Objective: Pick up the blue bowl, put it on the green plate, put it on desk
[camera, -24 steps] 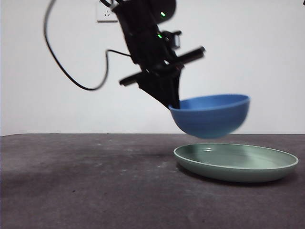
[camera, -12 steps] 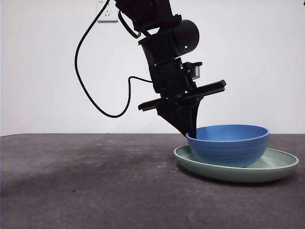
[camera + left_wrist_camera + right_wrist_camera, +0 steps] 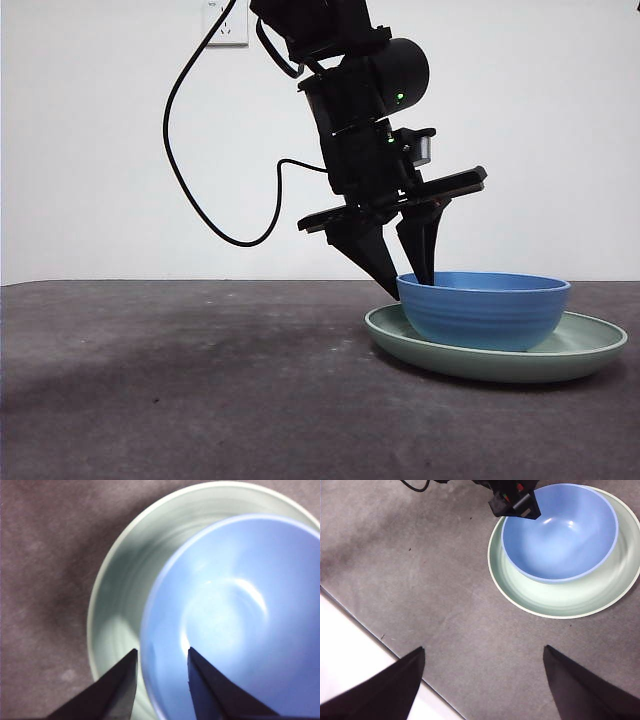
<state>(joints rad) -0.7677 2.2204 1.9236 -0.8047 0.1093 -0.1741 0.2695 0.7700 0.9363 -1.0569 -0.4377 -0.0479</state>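
The blue bowl [image 3: 485, 310] sits upright in the green plate [image 3: 500, 365], toward the plate's left side, on the desk [image 3: 200, 380]. My left gripper [image 3: 410, 288] reaches down onto the bowl's left rim. Its jaws are open, one inside the bowl and one outside. The left wrist view shows the rim of the bowl [image 3: 235, 605] between the parted jaws of that gripper [image 3: 161, 650], with the plate [image 3: 120, 595] under it. My right gripper [image 3: 483, 649] is open and empty, high above the desk, apart from the bowl [image 3: 560, 530] and plate [image 3: 570, 600].
The left arm's black cable [image 3: 180, 150] hangs in a loop to the left of the arm. A wall socket [image 3: 225, 25] is on the white wall behind. In the right wrist view the desk's edge [image 3: 350, 655] runs along a white area.
The bowl was carried in the air above the plate, then lowered into it. The left gripper's jaws have since parted from the bowl's rim.
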